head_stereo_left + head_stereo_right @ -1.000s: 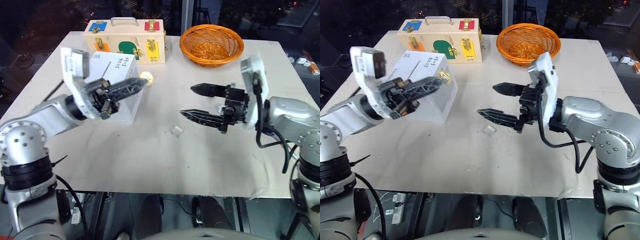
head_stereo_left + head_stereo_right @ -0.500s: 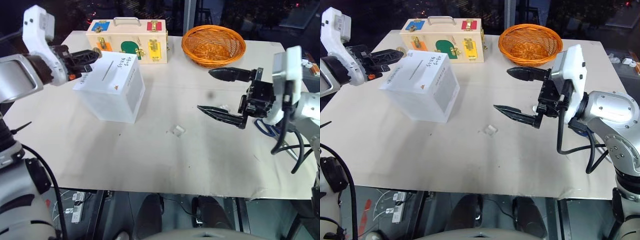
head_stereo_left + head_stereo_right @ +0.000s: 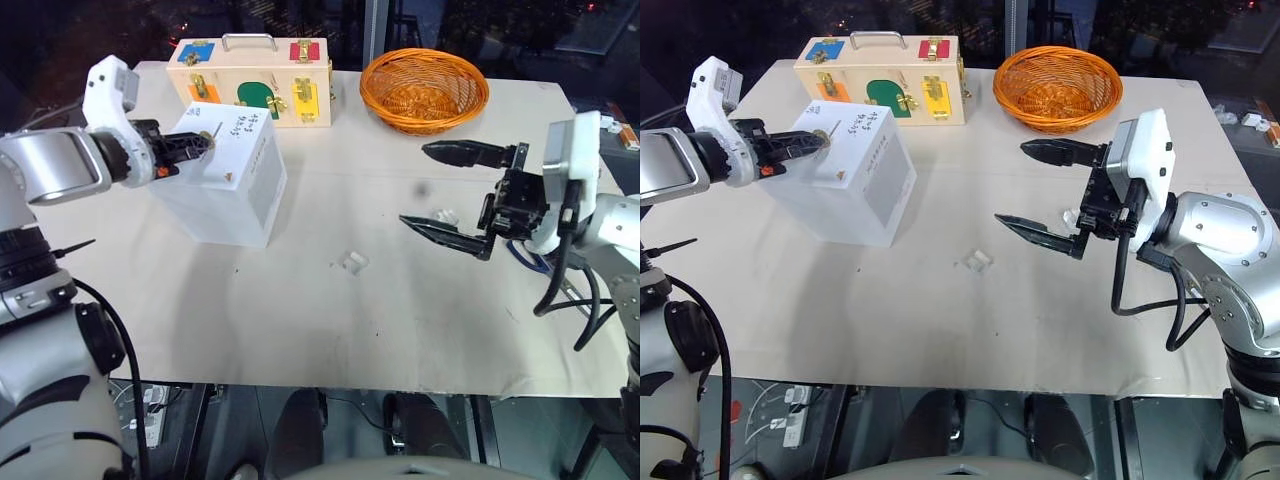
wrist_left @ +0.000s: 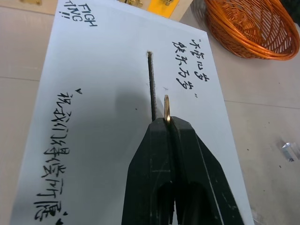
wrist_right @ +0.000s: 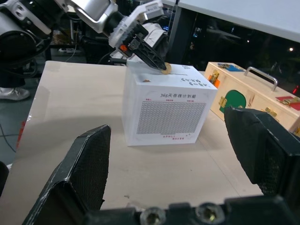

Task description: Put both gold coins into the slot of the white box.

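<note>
Left gripper [image 4: 168,121], clamped on a gold coin [image 4: 166,108] held edge-on, has swung back over the white box [image 3: 228,180] beside its slot [image 4: 152,84], ready for insertion; right gripper [image 3: 1048,190] waits spread apart, empty.

Two robot arms with rounded silver-grey metal shells and ribbed black joint rings. Each wrist carries a white, boxy camera housing. The left gripper [image 3: 205,142] and right gripper [image 3: 440,190] each have two black, tapered, pointed fingers (finely scratched, with textured inner faces). Black cables loop beside both arms. Small round screws dot the shoulder.
</note>
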Motion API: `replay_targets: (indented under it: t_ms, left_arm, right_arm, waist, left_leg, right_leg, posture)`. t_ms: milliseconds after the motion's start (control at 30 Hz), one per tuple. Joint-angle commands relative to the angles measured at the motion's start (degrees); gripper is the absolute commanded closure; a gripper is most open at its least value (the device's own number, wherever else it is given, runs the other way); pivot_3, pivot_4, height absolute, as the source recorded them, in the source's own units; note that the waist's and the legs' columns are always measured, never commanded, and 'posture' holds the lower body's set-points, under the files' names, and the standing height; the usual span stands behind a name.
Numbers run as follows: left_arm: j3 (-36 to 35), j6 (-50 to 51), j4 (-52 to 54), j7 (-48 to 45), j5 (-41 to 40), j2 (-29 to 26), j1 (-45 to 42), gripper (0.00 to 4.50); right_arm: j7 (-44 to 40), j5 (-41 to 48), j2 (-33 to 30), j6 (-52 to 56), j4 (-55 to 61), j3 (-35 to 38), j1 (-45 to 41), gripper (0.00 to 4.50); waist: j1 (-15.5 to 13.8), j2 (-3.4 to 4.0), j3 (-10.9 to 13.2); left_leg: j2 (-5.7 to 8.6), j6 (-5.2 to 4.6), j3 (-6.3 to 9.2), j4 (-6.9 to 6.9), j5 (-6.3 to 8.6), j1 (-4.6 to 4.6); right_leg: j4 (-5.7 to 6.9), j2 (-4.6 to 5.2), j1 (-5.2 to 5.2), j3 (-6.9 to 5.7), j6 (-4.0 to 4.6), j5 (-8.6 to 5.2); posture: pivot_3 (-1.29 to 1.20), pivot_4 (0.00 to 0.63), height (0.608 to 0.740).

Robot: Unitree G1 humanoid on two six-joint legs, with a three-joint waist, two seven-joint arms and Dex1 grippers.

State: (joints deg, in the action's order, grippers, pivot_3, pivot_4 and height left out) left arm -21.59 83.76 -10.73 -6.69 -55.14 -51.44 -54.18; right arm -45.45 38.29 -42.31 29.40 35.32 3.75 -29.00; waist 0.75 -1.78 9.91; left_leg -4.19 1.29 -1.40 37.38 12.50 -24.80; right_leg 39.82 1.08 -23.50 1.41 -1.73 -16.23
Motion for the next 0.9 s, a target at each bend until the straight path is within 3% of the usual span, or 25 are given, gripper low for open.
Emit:
replay_targets:
  t_ms: [33, 400, 500, 633, 733, 900]
  left_arm:
    - [2.1, -1.3, 0.3, -3.3, 3.7, -1.8, -1.1, 4.50]
    - [8.1, -3.4, 4.5, -10.7, 10.7, -1.8, -1.9, 4.50]
    - [8.1, -3.8, 5.5, -11.0, 12.5, -1.9, -1.9, 3.65]
    - [4.3, -3.6, 8.5, -13.3, 10.9, -2.1, -1.9, 1.79]
    - [2.1, -4.5, 11.6, -16.5, 8.7, -2.2, -1.8, 1.79]
    - [-4.8, -4.0, 23.4, -21.7, -3.6, 5.0, 0.4, 1.79]
  right_arm:
    - [0.9, 0.3, -0.3, -0.1, 2.2, 1.6, 0.1, 0.29]
    - [2.9, 2.3, 0.3, 0.1, 2.4, 2.3, -0.6, 0.29]
    - [2.9, 2.9, 0.6, -0.2, 2.1, 2.7, -0.7, 0.21]
    - [2.8, 3.0, 0.3, -0.5, 1.9, 3.2, -0.1, 0.21]
    - [2.9, 2.7, 0.2, -0.5, 2.1, 3.6, 0.5, 0.21]
    - [4.5, 3.6, 0.8, -0.6, 2.8, 5.9, 2.3, 0.21]
  waist:
    - [0.0, 0.00, 0.0]
    - [-0.1, 0.00, 0.0]
    - [-0.1, 0.00, 0.0]
    - [0.0, 0.00, 0.0]
    - [0.0, 0.00, 0.0]
    - [-0.3, 0.00, 0.0]
  left_leg:
    - [0.00, 0.00, 0.00, 0.00, 0.00, 0.00]
    - [0.00, -0.19, -0.01, 0.02, 0.11, 0.01]
    - [0.00, -0.21, 0.00, 0.03, 0.12, -0.01]
    - [0.00, -0.21, 0.00, 0.03, 0.12, -0.01]
    - [-0.01, -0.21, 0.00, 0.04, 0.12, -0.03]
    - [0.00, -0.20, 0.03, 0.08, 0.12, -0.08]
  right_leg:
    - [0.00, 0.00, 0.00, 0.00, 0.00, 0.00]
    - [0.03, 0.00, 0.00, 0.01, 0.00, 0.00]
    - [0.03, 0.00, 0.00, 0.00, 0.00, 0.00]
    - [0.03, 0.00, 0.00, 0.01, 0.00, 0.00]
    - [0.02, -0.01, -0.01, 0.01, 0.00, 0.00]
    - [0.02, 0.03, 0.01, -0.04, 0.00, 0.00]
  posture:
    - [0.00, 0.150, 0.726]
    - [0.00, 0.150, 0.726]
    - [0.00, 0.150, 0.726]
    - [0.00, 0.150, 0.726]
    - [0.00, 0.150, 0.726]
    - [0.00, 0.150, 0.726]
